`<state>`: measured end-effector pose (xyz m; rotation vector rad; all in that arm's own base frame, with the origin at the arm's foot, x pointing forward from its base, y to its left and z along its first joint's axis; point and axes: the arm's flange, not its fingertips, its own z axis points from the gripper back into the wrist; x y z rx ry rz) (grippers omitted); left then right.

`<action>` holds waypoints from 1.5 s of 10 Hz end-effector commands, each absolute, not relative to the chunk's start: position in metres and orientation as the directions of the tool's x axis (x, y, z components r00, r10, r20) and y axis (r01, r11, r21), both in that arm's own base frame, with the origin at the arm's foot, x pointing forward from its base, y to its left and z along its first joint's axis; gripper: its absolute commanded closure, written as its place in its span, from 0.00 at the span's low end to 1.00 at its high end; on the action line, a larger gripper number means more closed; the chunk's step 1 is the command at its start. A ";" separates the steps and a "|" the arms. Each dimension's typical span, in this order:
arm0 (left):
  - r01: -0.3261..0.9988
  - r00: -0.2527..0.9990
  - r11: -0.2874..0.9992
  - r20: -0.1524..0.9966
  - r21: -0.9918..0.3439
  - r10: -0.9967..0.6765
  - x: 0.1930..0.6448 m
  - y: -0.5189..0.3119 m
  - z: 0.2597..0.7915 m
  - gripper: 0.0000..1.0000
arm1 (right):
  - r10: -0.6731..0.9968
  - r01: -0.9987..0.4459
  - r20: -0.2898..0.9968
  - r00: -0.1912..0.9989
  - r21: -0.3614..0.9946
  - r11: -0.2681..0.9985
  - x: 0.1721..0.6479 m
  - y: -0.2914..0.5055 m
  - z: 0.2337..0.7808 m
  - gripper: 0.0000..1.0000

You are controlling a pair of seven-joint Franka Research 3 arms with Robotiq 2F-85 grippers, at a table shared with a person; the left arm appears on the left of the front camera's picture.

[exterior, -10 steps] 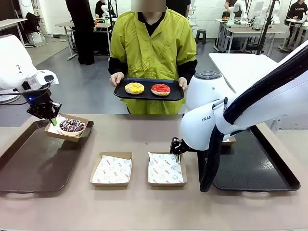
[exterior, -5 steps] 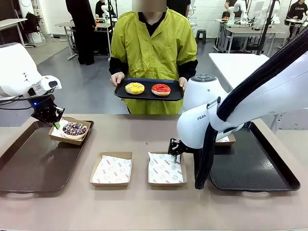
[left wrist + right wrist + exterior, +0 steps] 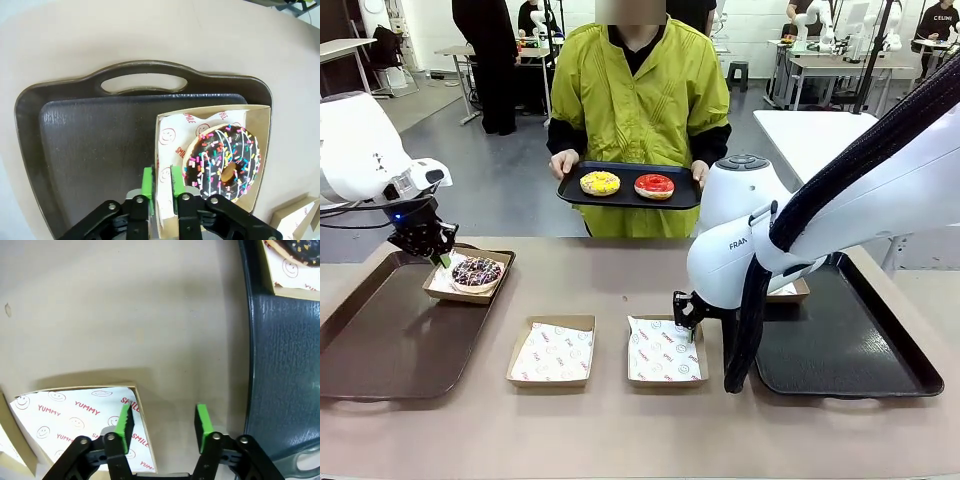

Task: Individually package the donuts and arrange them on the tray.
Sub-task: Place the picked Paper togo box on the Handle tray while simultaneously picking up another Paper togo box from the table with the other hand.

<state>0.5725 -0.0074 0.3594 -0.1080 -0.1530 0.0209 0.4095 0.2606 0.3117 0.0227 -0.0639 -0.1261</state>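
Note:
The sprinkled donut (image 3: 477, 272) (image 3: 223, 161) lies in a paper-lined box (image 3: 445, 285) (image 3: 262, 150) that rests flat on the far right corner of the left tray (image 3: 380, 340) (image 3: 90, 145). My left gripper (image 3: 438, 255) (image 3: 163, 182) straddles that box's wall, jaws a little apart. My right gripper (image 3: 685, 315) (image 3: 164, 427) is open across the right wall of an empty box (image 3: 663, 350) (image 3: 75, 415). A person holds a black tray (image 3: 630, 200) with the yellow donut (image 3: 599, 183) and the red donut (image 3: 654, 186). A dark brown donut (image 3: 295, 250) sits boxed on the right tray (image 3: 840, 350) (image 3: 280, 365).
A second empty paper-lined box (image 3: 553, 350) lies on the table left of the first. The box on the right tray (image 3: 794, 292) is mostly hidden behind my right arm. Bare table runs along the near edge.
My left gripper brought the tilted box down flat onto the tray and its jaws have parted slightly. My right gripper's jaws have narrowed over the empty box's wall.

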 end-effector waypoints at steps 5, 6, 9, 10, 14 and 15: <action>0.002 0.989 0.991 0.150 -0.137 0.019 0.574 -0.004 0.361 0.00 | -0.147 0.146 0.079 0.986 0.017 0.989 0.413 0.269 0.313 1.00; 0.002 0.989 0.991 0.148 -0.137 0.019 0.574 -0.004 0.361 0.00 | -0.148 0.147 0.077 0.986 0.017 0.989 0.413 0.268 0.313 1.00; 0.000 0.989 0.989 0.145 -0.150 0.022 0.573 -0.004 0.364 0.00 | -0.147 0.146 0.077 0.986 0.020 0.989 0.412 0.268 0.314 1.00; 0.003 0.990 0.986 0.141 -0.167 0.021 0.569 -0.003 0.369 0.00 | -0.153 0.151 0.082 0.985 0.030 0.988 0.413 0.267 0.318 1.00; 0.046 0.986 0.914 0.166 -0.403 0.024 0.494 0.025 0.434 0.00 | -0.136 0.117 0.146 0.980 0.128 0.985 0.433 0.241 0.426 1.00; 0.068 0.982 0.874 0.185 -0.481 0.026 0.469 0.036 0.452 0.00 | -0.122 0.101 0.146 0.982 0.143 0.985 0.446 0.236 0.456 1.00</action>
